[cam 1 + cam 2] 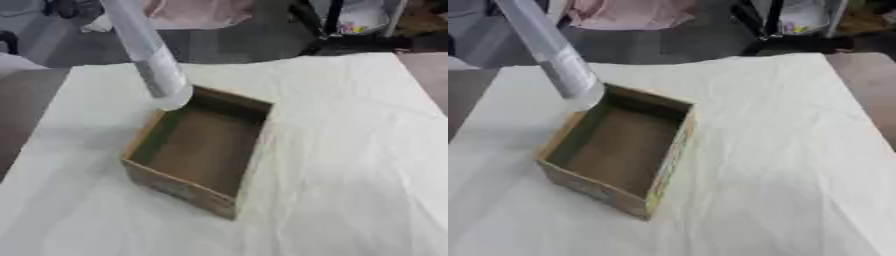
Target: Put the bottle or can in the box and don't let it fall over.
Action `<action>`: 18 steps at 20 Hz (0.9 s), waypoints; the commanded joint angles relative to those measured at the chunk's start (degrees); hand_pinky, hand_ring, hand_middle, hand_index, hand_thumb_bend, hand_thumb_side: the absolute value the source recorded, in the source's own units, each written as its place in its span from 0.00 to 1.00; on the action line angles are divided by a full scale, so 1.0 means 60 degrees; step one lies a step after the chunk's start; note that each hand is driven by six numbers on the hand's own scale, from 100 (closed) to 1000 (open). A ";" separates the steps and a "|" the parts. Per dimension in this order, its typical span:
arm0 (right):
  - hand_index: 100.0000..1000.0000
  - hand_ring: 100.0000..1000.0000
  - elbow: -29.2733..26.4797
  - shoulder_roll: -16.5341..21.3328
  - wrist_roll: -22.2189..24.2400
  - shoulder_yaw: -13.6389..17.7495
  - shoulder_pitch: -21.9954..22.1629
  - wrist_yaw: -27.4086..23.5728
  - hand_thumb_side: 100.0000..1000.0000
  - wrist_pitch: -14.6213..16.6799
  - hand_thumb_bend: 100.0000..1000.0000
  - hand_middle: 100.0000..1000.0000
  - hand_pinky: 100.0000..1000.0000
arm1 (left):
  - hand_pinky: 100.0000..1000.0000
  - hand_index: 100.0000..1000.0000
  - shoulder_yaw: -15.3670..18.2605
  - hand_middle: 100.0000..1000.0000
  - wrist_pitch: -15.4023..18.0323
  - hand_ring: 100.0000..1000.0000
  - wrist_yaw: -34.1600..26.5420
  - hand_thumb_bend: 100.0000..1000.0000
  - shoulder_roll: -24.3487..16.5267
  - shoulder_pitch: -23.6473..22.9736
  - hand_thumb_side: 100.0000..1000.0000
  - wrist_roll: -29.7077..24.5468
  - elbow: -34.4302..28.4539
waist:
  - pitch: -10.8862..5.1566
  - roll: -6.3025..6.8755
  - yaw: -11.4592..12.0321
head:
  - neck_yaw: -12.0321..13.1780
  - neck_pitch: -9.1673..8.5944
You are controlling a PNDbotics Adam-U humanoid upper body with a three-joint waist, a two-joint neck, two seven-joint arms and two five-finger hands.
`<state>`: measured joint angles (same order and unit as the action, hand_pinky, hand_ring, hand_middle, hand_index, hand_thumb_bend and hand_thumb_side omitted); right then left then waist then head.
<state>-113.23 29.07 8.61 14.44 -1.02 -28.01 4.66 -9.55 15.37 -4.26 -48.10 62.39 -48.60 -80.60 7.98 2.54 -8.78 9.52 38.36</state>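
One box (199, 152) sits on the table (350, 150), an open cardboard one with brownish walls and a dark bare floor, set askew so a corner points toward the near edge. Nothing lies inside it. One long pale cylinder (149, 50), whitish and translucent-looking, slants down from the upper left; its rounded lower end hangs at the far left corner of the box, right at the rim, though I cannot tell whether it touches the cardboard. It may be a bottle, but it is too blurred to say, and its upper end runs out of the top of the picture. A white wrinkled cloth covers the table all around the box. Neither of the robot's hands shows in either view, so their fingers cannot be judged. Beyond the far edge of the table there is grey floor, some pinkish fabric (197, 12), and dark stands with a white bag (798, 17) at the upper right.
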 commanded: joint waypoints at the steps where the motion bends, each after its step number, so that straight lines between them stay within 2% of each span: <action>1: 0.92 0.93 -0.0227 0.0358 -0.0037 0.0110 -0.0078 -0.0059 0.41 -0.0041 0.33 0.99 0.94 | 0.00 0.08 -0.0056 0.00 0.0614 0.00 0.0163 0.00 -0.0025 0.0278 0.00 -0.0561 -0.0073 | -0.0200 0.0011 -0.0025 | 0.0011 0.0058; 18: 0.92 0.93 -0.0227 0.0275 -0.0021 0.0095 -0.0182 -0.0089 0.42 -0.0108 0.32 0.99 0.94 | 0.00 0.10 -0.0501 0.00 0.0999 0.00 0.1000 0.00 0.0823 0.0157 0.00 -0.0561 0.0451 | -0.0112 0.0090 -0.0385 | 0.0016 -0.0081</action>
<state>-113.23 29.17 8.53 14.45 -1.54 -28.29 4.12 -12.90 16.44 1.45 -42.28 62.38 -47.54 -77.66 7.98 3.26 -10.99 9.54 38.48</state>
